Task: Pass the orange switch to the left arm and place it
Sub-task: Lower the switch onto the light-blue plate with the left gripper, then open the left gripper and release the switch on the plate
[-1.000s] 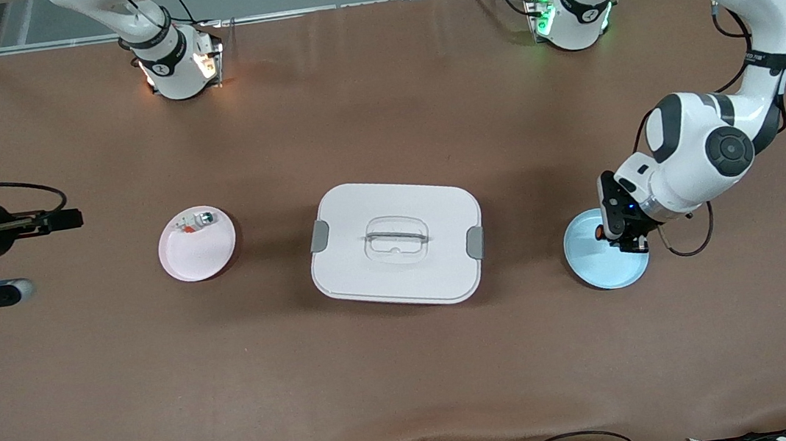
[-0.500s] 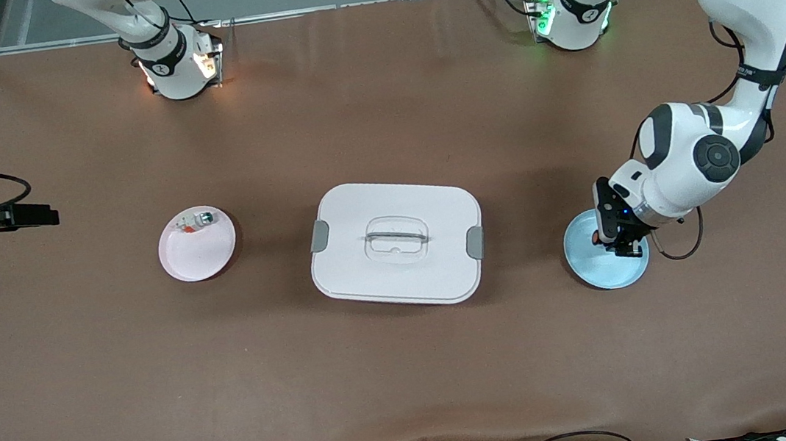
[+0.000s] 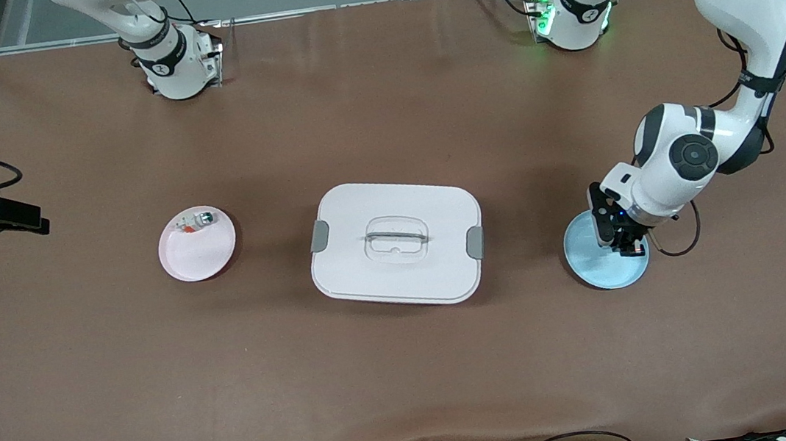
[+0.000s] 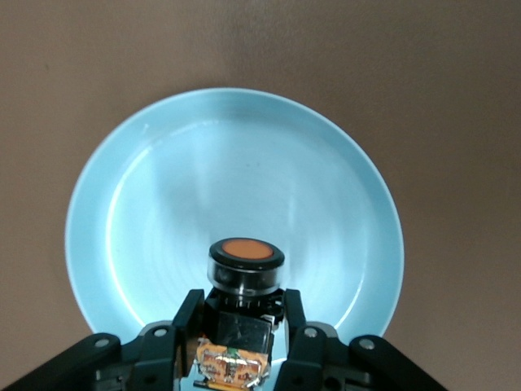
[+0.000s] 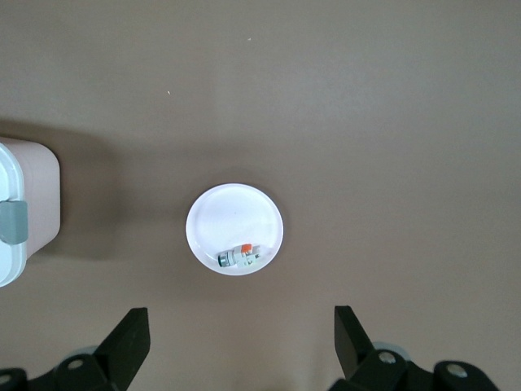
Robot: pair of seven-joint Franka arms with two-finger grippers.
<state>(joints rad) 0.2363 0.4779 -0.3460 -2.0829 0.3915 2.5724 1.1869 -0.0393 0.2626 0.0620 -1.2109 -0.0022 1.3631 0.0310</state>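
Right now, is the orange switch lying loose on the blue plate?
No, the left gripper is shut on the orange switch, holding it over the blue plate.

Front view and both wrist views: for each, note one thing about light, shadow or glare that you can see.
Front view: the box casts a soft shadow to its left. Left wrist view: faint streaky sheen on the blue plate around the orange switch. Right wrist view: the pink plate looks washed out to white.
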